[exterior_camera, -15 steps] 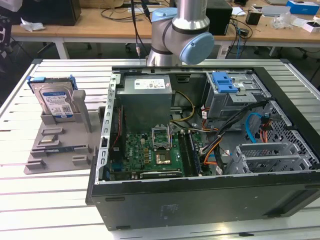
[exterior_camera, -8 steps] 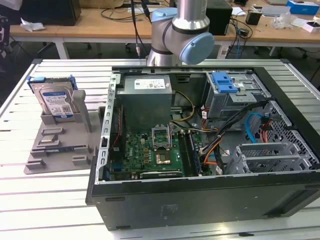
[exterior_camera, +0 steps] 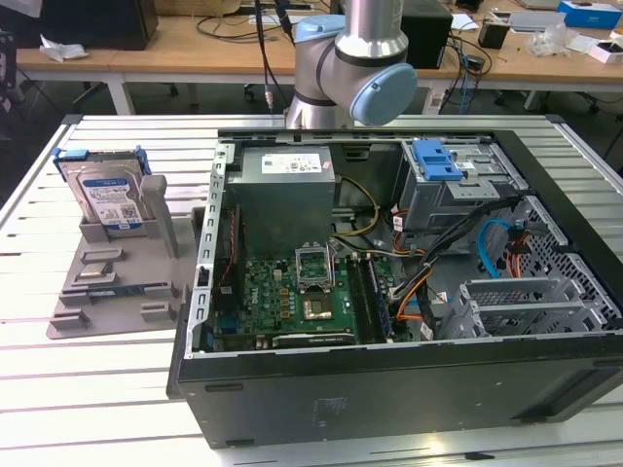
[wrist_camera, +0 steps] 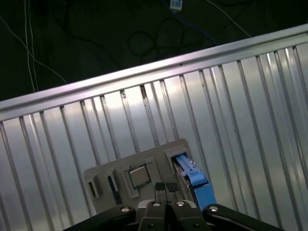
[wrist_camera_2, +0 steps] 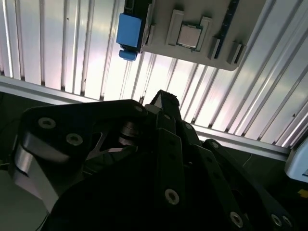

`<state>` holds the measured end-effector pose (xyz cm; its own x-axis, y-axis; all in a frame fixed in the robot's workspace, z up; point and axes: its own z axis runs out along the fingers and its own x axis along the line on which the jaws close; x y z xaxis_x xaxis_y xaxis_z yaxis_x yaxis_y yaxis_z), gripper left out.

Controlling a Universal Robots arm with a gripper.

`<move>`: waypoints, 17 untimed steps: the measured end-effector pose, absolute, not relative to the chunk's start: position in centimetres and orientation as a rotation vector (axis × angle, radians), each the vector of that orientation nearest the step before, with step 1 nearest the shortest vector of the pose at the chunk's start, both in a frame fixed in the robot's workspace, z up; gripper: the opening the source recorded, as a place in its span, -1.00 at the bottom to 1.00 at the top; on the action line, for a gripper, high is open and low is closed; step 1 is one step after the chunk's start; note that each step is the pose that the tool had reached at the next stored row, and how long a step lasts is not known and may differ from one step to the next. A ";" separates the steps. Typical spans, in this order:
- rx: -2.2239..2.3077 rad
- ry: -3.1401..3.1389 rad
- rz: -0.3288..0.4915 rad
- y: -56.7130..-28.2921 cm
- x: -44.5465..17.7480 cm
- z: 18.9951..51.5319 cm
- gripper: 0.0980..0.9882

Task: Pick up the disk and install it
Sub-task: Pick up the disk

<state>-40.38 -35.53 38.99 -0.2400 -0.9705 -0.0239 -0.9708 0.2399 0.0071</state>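
Gripper (wrist_camera: 166, 186) well above grey parts holder (wrist_camera: 144, 156), fingertips pressed together, holding nothing, disk (wrist_camera: 196, 182) standing on edge in holder's end slot, processor chip (wrist_camera: 139, 176) in neighbouring recess, open computer case (exterior_camera: 389, 389) beside holder on slatted table (exterior_camera: 97, 389).

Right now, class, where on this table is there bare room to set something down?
Free: the table slats on the near side of the grey holder, and the strip behind the disk. Crowded: the open computer case, full of boards and cables.
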 end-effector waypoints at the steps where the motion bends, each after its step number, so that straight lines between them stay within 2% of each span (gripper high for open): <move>1: -1.941 2.451 0.032 -35.5 -40.4 39.0 -0.98; 17: -2.024 2.384 0.033 -35.5 -40.4 39.0 -0.96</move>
<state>-40.38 -35.53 38.99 -0.1623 -0.9865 -0.0239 -0.9867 0.1621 0.0071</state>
